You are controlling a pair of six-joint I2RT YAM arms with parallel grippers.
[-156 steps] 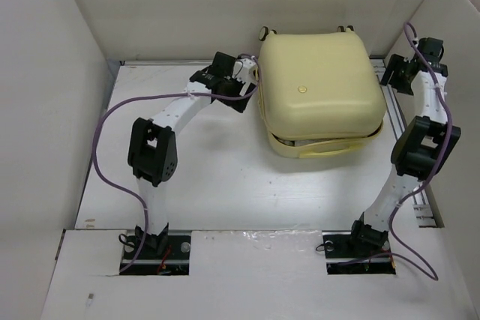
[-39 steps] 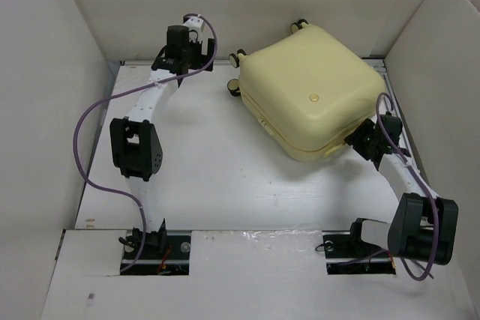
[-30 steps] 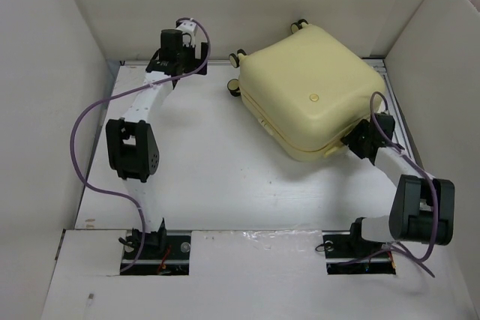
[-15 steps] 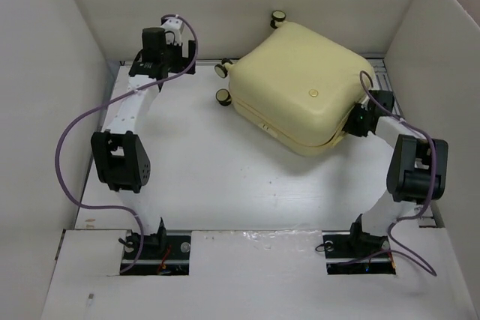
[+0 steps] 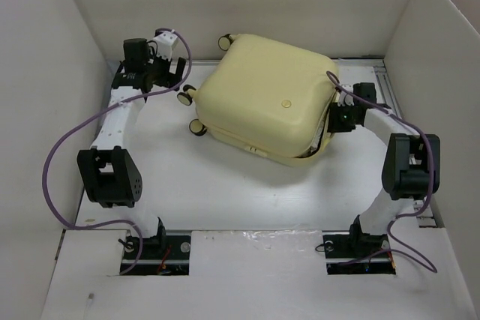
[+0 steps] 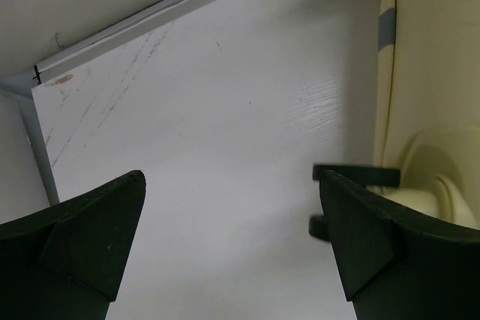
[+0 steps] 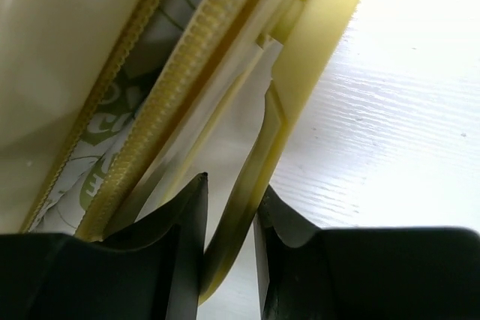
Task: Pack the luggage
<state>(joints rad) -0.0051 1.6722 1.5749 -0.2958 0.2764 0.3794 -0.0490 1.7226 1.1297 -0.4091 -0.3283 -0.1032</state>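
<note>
Luggage (image 5: 266,99): since half a second ago it has swung and slid toward 9 o'clock. You now have it lying flat on the counter (image 5: 225,185), from centre out toward 12 o'clock, pale yellow shell uppermost. One corner points to 6 o'clock and the wheel end faces 9 o'clock.

Right gripper (image 7: 232,185): it has followed the case and sits against its 3 o'clock edge. Your jaws are narrow, pinching the case's yellow carry handle. Beside it the zip teeth (image 7: 214,58) run along the slightly gaping seam.

Left gripper (image 6: 230,177): it has drawn back toward 10 o'clock. Your jaws stand wide with nothing between them, over bare counter just beside the wheel end.

Wheels (image 5: 197,127): small, with pale cream faces and dark rims; three show from above, all on the 9-to-11 o'clock side.
</note>
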